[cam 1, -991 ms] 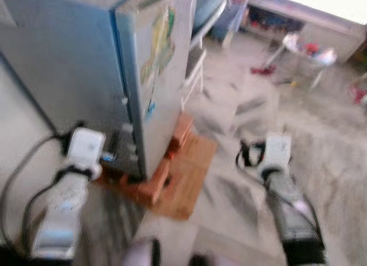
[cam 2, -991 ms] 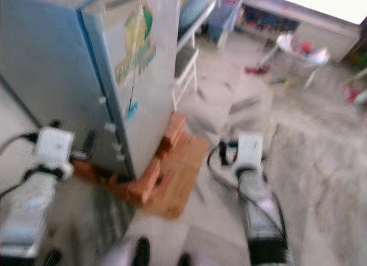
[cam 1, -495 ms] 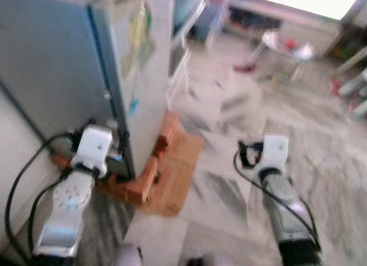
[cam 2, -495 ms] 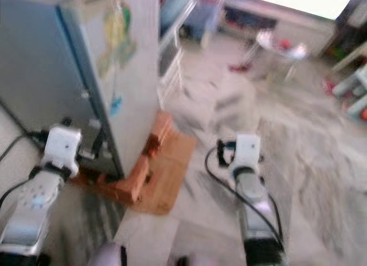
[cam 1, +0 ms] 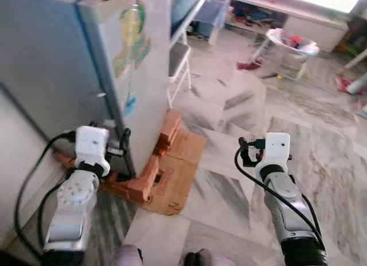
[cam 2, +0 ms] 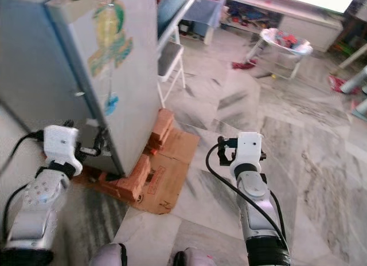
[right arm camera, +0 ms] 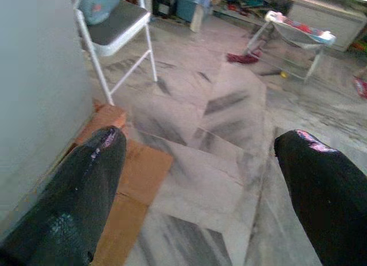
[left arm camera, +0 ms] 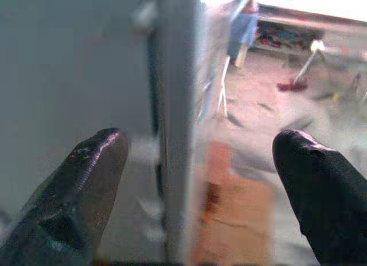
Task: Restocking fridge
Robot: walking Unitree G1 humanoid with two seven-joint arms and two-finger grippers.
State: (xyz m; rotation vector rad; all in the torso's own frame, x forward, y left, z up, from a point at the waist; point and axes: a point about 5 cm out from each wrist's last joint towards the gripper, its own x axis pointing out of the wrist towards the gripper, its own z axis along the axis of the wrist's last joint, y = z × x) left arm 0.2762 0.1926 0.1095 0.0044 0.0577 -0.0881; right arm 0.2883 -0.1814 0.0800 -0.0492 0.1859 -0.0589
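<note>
The grey fridge (cam 1: 63, 65) stands at the left with its sticker-covered door (cam 1: 143, 59) closed, raised on red bricks (cam 1: 146, 174) and cardboard (cam 1: 186, 163). My left gripper (left arm camera: 200, 145) is low at the fridge's front corner, open, its fingers (left arm camera: 92, 163) on either side of the door's edge without touching it. Out over the marble floor to the right of the fridge, my right gripper (right arm camera: 200, 143) is open and holds nothing. The right arm's white wrist box (cam 1: 275, 153) is at mid height in the left eye view.
A white folding chair (cam 1: 182, 54) stands just beyond the fridge. Farther back are a small round table (cam 1: 291, 42) with clutter, a red mop head (cam 1: 248, 65) on the floor and a low shelf (cam 1: 298, 19). Open marble floor (cam 1: 321, 117) lies to the right.
The head view has swung and come out of its blur. My left gripper has edged closer to the fridge's front corner. The right arm holds about the same pose.
</note>
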